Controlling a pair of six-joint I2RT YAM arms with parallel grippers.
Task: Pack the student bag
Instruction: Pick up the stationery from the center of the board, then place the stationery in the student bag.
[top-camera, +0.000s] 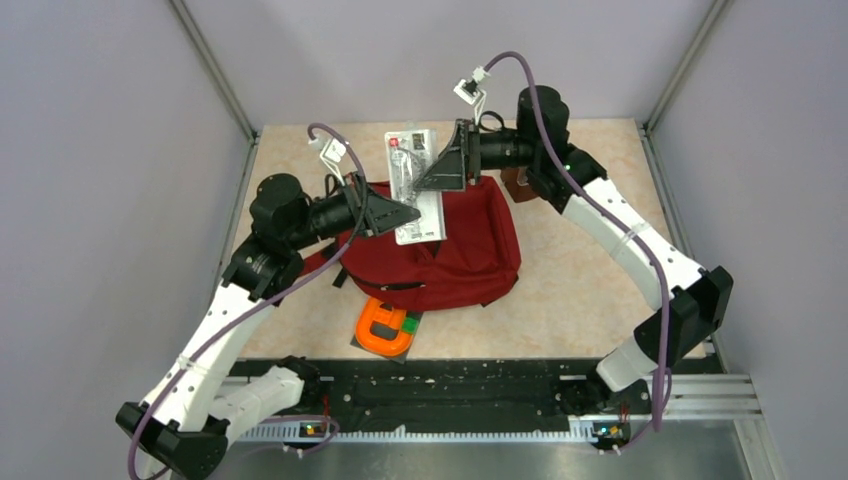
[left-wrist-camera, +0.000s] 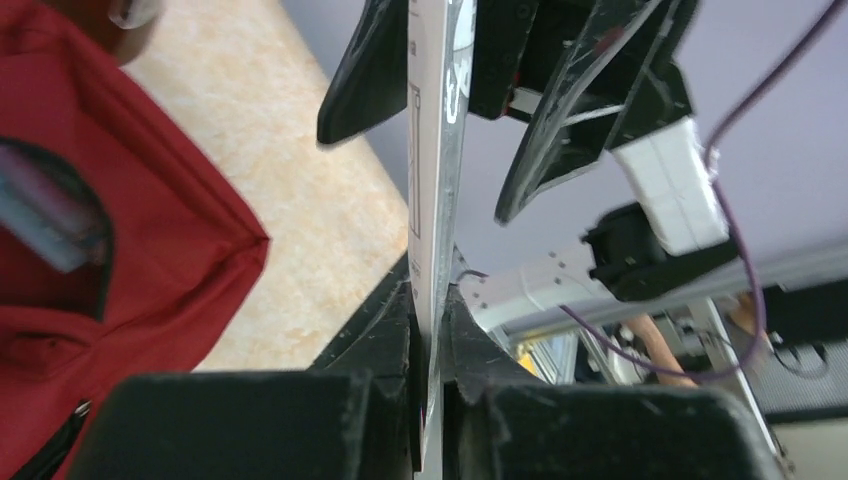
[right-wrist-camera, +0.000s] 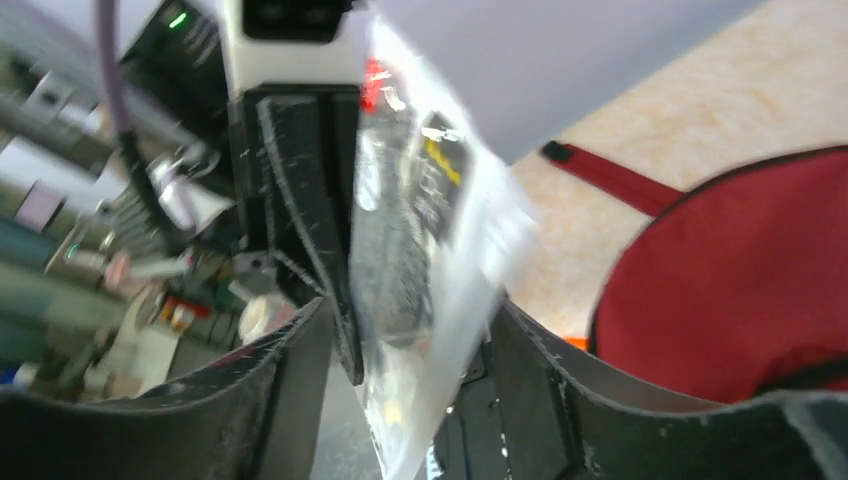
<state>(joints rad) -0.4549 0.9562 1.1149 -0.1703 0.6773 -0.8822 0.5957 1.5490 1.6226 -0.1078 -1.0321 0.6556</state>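
The student bag (top-camera: 465, 250) lies mid-table, dark red, with its opening showing grey inside in the left wrist view (left-wrist-camera: 60, 225). A flat white-and-clear packet (top-camera: 418, 185) hangs in the air above the bag's left part. My left gripper (top-camera: 405, 213) is shut on the packet's lower edge; the left wrist view shows the jaws pinching the packet (left-wrist-camera: 435, 150) edge-on. My right gripper (top-camera: 442, 165) is open, with a finger on each side of the packet's upper end (right-wrist-camera: 420, 230) and a gap at each finger. The bag also shows in the right wrist view (right-wrist-camera: 740, 280).
An orange clamp-like item on a card (top-camera: 385, 328) lies in front of the bag near the table's front edge. A small brown object (top-camera: 517, 186) stands behind the bag under the right arm. A red bag strap (right-wrist-camera: 610, 180) lies on the beige tabletop.
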